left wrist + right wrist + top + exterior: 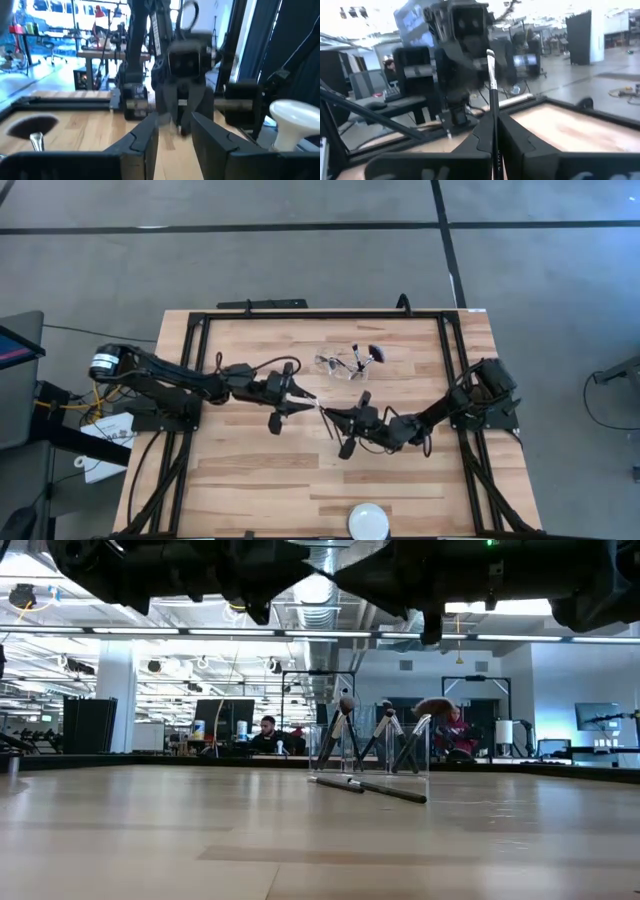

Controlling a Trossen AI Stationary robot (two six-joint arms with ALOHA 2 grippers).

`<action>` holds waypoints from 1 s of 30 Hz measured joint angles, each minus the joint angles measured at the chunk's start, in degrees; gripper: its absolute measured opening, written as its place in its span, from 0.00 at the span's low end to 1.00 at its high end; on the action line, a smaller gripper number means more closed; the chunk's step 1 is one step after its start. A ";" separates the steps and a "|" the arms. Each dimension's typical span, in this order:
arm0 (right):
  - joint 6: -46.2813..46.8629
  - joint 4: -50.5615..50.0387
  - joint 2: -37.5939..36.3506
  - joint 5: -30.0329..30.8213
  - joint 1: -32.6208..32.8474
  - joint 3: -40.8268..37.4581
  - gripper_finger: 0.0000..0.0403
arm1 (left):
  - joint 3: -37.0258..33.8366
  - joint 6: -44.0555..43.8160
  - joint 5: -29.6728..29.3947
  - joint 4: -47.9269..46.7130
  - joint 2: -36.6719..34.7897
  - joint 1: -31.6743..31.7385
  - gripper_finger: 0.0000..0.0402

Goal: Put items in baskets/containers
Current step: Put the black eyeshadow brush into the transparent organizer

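Observation:
My right gripper (pixel 332 418) (pixel 495 150) is at mid-table, shut on a slim dark-handled brush (pixel 492 95). The brush's pale tip (pixel 490 54) points at my left gripper (pixel 304 396) (pixel 175 142). That one is open and faces the right one, with its fingertips close to the tip. Whether they touch it does not show. The clear container (pixel 345 366) (pixel 370 748) stands toward the far edge with several brushes leaning inside, among them the fan head (pixel 375 353) (pixel 32 125). Another brush (pixel 368 788) lies flat on the table in front of the container. My right gripper pinches the brush's dark handle (pixel 494 131) between its two fingers. It comes in roughly level from the table's right. The brush runs along the fingers and sticks out ahead, tip end toward my left gripper, lifted clear of the table.
A white round disc (pixel 367 521) (pixel 295 117) sits at the near edge. Black frame rails (pixel 190 360) border the wooden top on the left, right and far sides. Bare wood lies near and left of the grippers. A person (pixel 268 730) sits in the room beyond.

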 joint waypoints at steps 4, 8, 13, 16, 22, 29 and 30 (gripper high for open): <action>-1.17 2.30 -0.02 -1.89 -0.02 0.02 0.01 | 0.00 0.07 0.02 0.13 0.43 0.01 0.28; -1.15 2.24 -0.02 -2.02 -0.47 0.02 0.02 | 0.00 0.22 0.00 1.56 0.42 0.00 0.28; -1.15 2.15 -0.02 -2.38 -1.33 0.02 0.01 | 0.00 1.41 -0.05 1.91 0.38 0.02 0.26; -1.12 2.15 -0.02 -4.36 -2.05 0.02 0.01 | 0.00 1.54 -0.01 3.09 0.38 0.02 0.23; -1.13 2.41 -0.02 -7.07 -3.39 0.02 0.02 | 0.00 1.53 -0.09 3.72 0.38 0.04 0.11; -1.93 2.46 -0.02 -6.33 -3.42 0.02 0.09 | 0.00 1.59 0.63 3.86 0.38 0.04 0.06; -2.94 2.62 -0.02 -6.06 -3.49 0.02 0.11 | 0.00 1.64 0.36 3.77 0.38 0.04 0.06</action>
